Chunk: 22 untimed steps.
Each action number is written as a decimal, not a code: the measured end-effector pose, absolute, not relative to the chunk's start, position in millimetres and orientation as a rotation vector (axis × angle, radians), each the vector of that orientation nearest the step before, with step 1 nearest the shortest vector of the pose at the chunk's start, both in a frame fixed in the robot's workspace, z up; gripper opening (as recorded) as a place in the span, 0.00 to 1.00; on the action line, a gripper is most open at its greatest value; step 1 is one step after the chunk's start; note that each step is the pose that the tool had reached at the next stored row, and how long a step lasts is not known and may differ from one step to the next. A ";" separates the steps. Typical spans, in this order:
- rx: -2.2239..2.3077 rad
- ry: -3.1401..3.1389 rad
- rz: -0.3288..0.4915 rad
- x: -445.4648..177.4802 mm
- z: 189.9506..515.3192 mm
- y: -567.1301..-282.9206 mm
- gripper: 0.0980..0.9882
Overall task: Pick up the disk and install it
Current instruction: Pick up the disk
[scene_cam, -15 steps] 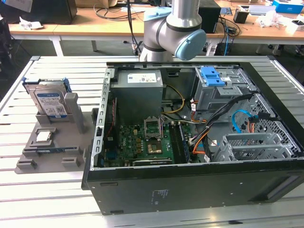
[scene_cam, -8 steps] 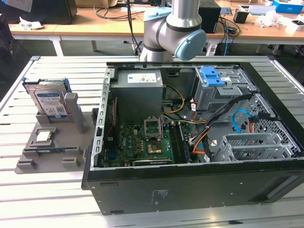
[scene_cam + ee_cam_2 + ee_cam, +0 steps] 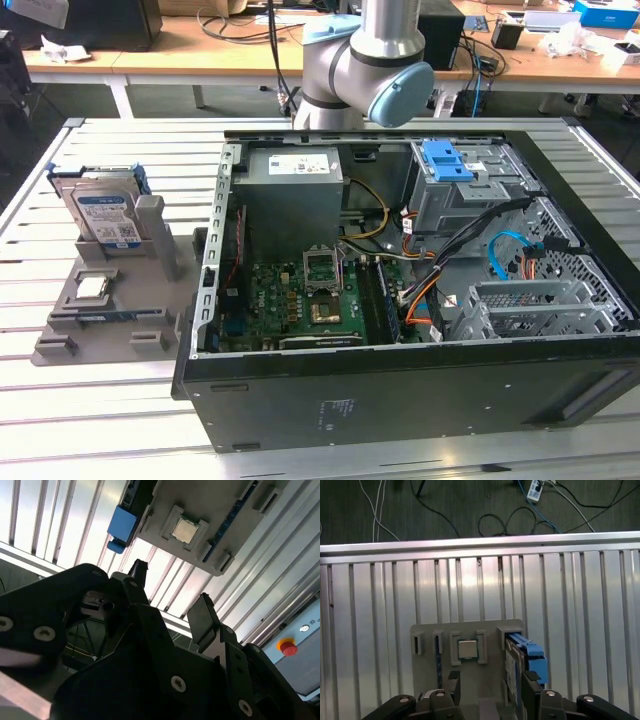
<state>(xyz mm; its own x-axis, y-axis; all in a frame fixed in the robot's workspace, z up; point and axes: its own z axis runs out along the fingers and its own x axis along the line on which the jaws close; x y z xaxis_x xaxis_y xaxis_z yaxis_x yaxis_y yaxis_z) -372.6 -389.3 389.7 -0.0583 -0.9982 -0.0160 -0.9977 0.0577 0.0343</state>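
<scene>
Since the disk (image 3: 103,215) stands on edge in its slot in the grey holder (image 3: 60,345), on the exterior view's left and well apart from the open computer case (image 3: 400,400), the task is at its very start. Nothing has been lifted and nothing has been fitted.

In the first wrist view the claw (image 3: 492,682) hangs above the holder with its two fingers spread and nothing between them. The disk (image 3: 512,667), in its blue frame, lies under one of those fingers (image 3: 530,680), and the small square chip (image 3: 467,649) sits in its own pocket just beside it. The second wrist view shows the same: the claw (image 3: 170,597) is parted and empty, with the disk's blue frame (image 3: 122,522) and the holder beyond it. It seems to be clear of the disk, not touching it, though from these angles I cannot be sure how high it is.

In the exterior view the arm (image 3: 370,60) rises behind the case. Inside the case, a grey cage with a blue tab (image 3: 445,160) is probably where the disk belongs. Both the pick-up and the fitting remain undone.
</scene>
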 end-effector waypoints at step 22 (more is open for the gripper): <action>2.147 -2.276 -0.057 -349.3 387.5 -367.1 0.56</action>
<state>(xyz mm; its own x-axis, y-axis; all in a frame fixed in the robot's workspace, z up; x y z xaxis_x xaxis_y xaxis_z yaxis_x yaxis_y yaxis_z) -349.3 -367.1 387.5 -0.0584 -0.9982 -0.0160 -0.9977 0.0578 0.0346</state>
